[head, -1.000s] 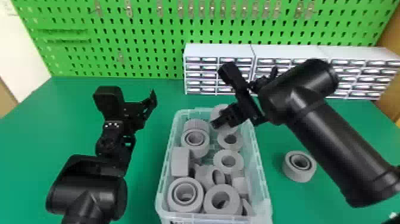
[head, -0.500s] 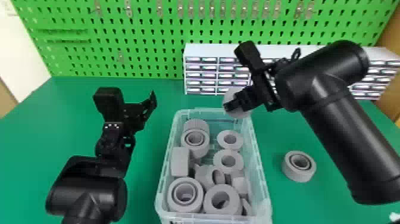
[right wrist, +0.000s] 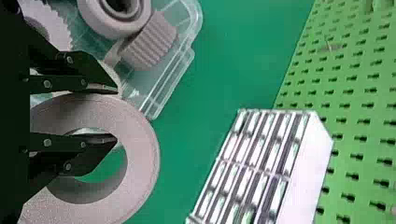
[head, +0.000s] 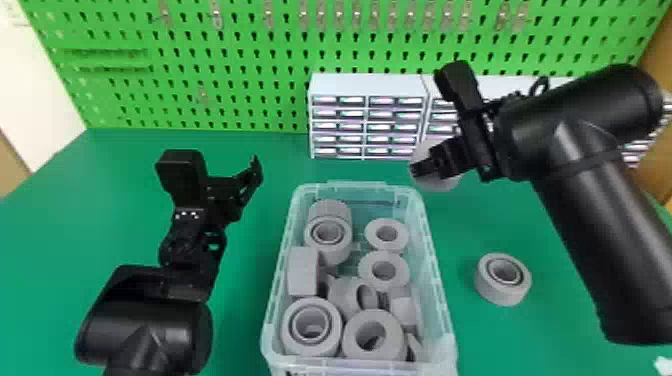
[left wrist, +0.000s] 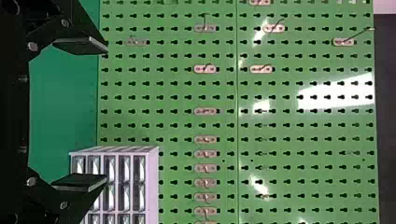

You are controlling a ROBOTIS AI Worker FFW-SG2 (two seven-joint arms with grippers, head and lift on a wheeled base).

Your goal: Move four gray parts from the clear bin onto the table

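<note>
A gray ring (head: 440,184), pinched by its wall in the right claw (right wrist: 116,114), has been lifted from the bin (head: 360,367) toward the frame's upper right. With one part (head: 501,294) laid on the desk (head: 100,210) at right, a second placing seems due. The left claw (left wrist: 106,113) is spread, parked at left.

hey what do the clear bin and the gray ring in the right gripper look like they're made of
The bin looks like clear, smooth plastic: green shows through its walls and the rim catches light. The gray ring looks like matte plastic, perhaps printed: its even, faintly grainy face has no metallic shine.
</note>
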